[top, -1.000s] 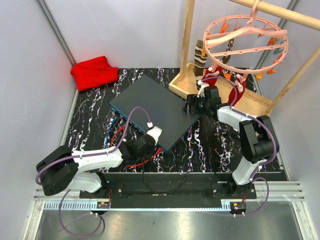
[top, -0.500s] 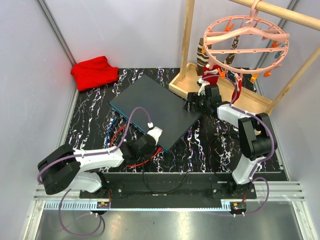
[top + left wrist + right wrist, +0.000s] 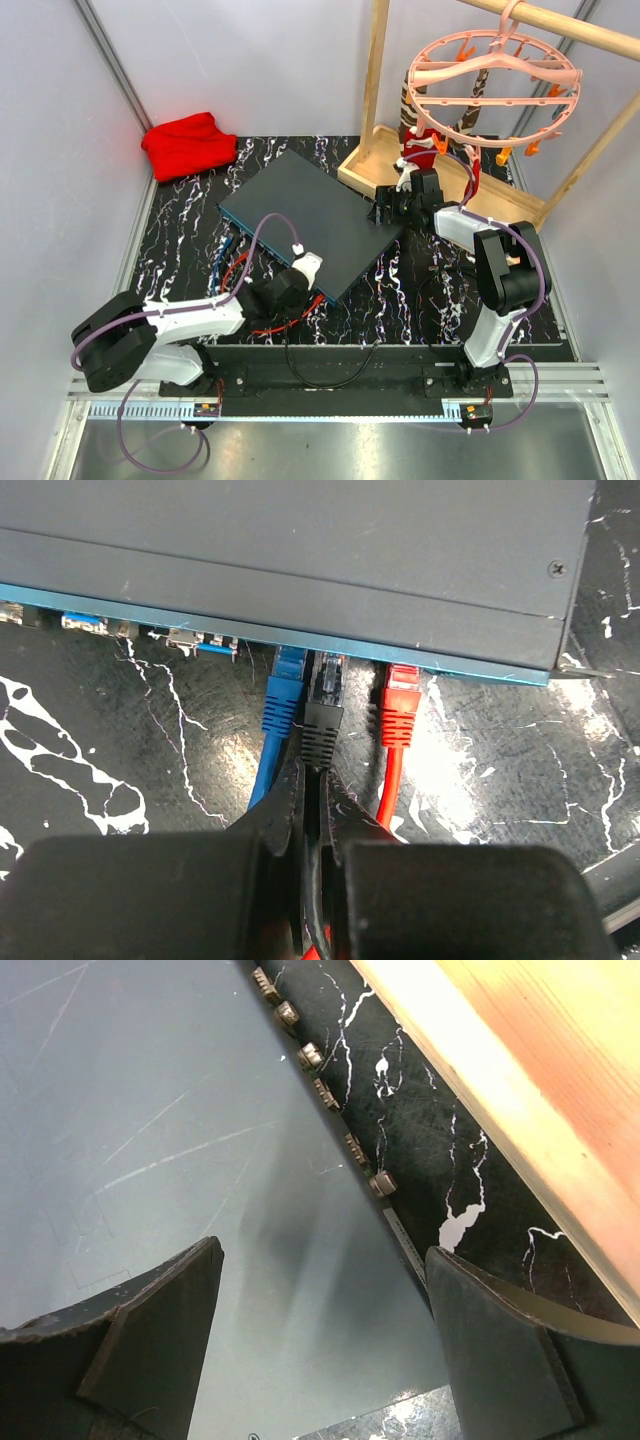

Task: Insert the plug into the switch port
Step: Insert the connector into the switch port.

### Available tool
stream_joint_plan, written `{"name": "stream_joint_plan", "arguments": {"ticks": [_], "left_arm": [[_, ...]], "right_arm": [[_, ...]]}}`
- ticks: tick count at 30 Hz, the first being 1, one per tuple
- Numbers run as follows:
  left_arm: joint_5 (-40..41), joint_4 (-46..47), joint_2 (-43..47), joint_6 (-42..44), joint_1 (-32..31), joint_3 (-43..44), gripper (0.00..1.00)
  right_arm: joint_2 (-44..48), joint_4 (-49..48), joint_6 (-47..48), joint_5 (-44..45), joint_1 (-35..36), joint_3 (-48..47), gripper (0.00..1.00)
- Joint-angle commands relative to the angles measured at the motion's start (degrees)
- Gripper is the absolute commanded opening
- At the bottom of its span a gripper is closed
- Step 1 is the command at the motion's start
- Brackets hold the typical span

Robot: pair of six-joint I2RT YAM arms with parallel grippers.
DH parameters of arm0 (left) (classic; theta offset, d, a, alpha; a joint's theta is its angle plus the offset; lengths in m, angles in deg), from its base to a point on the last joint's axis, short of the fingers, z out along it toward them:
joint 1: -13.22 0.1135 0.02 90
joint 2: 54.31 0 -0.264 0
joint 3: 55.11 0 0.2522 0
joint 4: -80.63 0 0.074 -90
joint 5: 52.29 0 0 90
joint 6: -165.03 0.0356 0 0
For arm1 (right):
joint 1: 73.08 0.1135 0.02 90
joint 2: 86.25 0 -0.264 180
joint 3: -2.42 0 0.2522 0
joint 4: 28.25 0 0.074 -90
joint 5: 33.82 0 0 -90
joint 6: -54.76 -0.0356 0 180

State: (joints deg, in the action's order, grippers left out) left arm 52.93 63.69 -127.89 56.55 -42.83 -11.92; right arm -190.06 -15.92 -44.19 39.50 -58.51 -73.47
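Plug (image 3: 324,692), black, in the left wrist view: it points nose-first at the teal front edge of the switch (image 3: 305,218), set between a blue plug (image 3: 284,685) and a red plug (image 3: 398,705), close beside both. Its tip meets the row of sockets; you cannot tell how deep it sits.

Your left end effector (image 3: 313,810) grasps the plug by its rear end, the two fingers (image 3: 272,805) clenched together there. It sits over the desk (image 3: 180,240) just off the switch's front edge, nearer the near edge.

The switch lies flat and askew in the middle of the desk. One corner is turned toward the far edge, and the teal front faces the near left corner.

Your right end effector (image 3: 385,212) is at the switch's right-hand corner. In the right wrist view its fingers (image 3: 150,1345) are released, spread wide above the grey top with nothing between them; you cannot tell whether they touch it.

Container: a wooden tray (image 3: 365,165) stands at the far right corner, its wall just beside the switch's back edge and separated from it by a narrow strip of desk. Above it a pink clip hanger (image 3: 490,75) carries striped cloth pieces (image 3: 405,105) that hang down toward the tray; you cannot tell whether they reach its floor.

A red cloth (image 3: 188,143) lies bunched at the far left corner, well apart from the switch.
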Motion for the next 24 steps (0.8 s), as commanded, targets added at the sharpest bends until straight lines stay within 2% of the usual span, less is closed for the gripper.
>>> {"name": "stream_joint_plan", "arguments": {"ticks": [1, 8, 24], "left_arm": [[1.92, 12.5, 3.97, 0.2, 0.59, 1.33, 0.0], [1.21, 12.32, 4.94, -0.24, 0.59, 0.89, 0.0], [1.13, 15.48, -2.71, 1.52, 0.59, 1.77, 0.0]], "right_arm": [[0.19, -0.85, 1.13, -1.51, -0.42, -2.03, 0.91], [0.19, -0.77, 1.39, -1.5, -0.51, -2.03, 0.91], [-2.8, 1.08, 3.06, -1.15, -1.12, -4.93, 0.91]]}}
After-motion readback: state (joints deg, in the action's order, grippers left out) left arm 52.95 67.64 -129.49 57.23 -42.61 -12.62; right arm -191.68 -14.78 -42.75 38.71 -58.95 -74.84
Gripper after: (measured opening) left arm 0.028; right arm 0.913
